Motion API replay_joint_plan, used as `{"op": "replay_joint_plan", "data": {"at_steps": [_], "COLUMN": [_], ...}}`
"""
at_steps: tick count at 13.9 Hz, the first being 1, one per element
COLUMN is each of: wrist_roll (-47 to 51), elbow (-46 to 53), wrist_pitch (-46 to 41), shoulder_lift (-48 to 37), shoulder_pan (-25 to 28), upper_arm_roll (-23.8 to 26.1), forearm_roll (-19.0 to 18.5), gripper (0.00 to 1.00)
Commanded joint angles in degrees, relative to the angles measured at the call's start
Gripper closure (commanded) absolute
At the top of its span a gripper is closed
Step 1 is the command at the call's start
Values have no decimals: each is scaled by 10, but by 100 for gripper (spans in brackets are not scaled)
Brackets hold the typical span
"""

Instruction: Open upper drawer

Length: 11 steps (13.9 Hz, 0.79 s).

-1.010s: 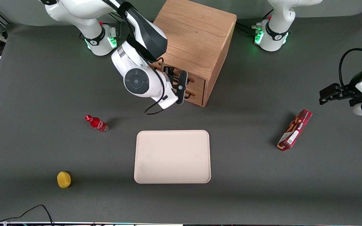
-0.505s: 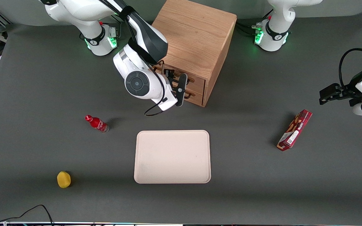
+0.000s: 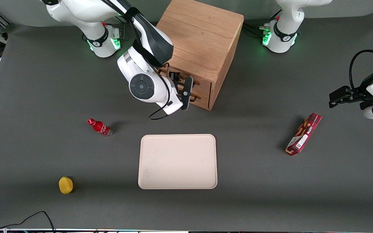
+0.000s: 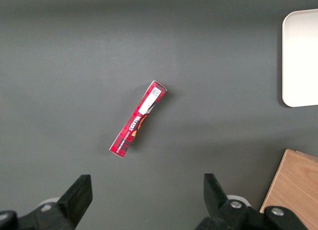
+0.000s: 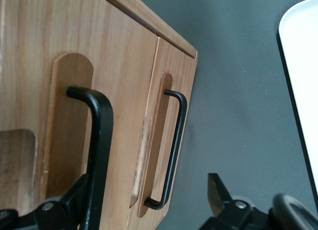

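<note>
Even overhead light, soft shadows

We see a dark grey matte table (image 3: 257,194) bearing a boxy oak cabinet (image 3: 202,38), a cream rectangular tray (image 3: 177,161), a small red bottle (image 3: 99,127), a yellow rounded object (image 3: 65,184) and a red carton (image 3: 303,134); the claw (image 3: 183,92) hangs before the cabinet.

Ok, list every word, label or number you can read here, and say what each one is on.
Nothing reads clearly.
Red snack box: white lettering and a code patch, too blurred to quote.
Red bottle: white script, too small.
Upper drawer, with the gripper at its handle: no text.
Tray: no text.
</note>
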Motion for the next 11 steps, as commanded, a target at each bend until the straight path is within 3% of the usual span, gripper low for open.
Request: {"op": "replay_joint_plan", "data": {"at_steps": [1, 11], "wrist_roll": [1, -22], "elbow": [1, 24], "wrist_pitch": [12, 12], "shoulder_lift": [2, 17], "shoulder_pan": [-6, -36], "upper_arm_roll": [-4, -11], "forearm_roll": [-22, -30], "gripper": [0, 0]}}
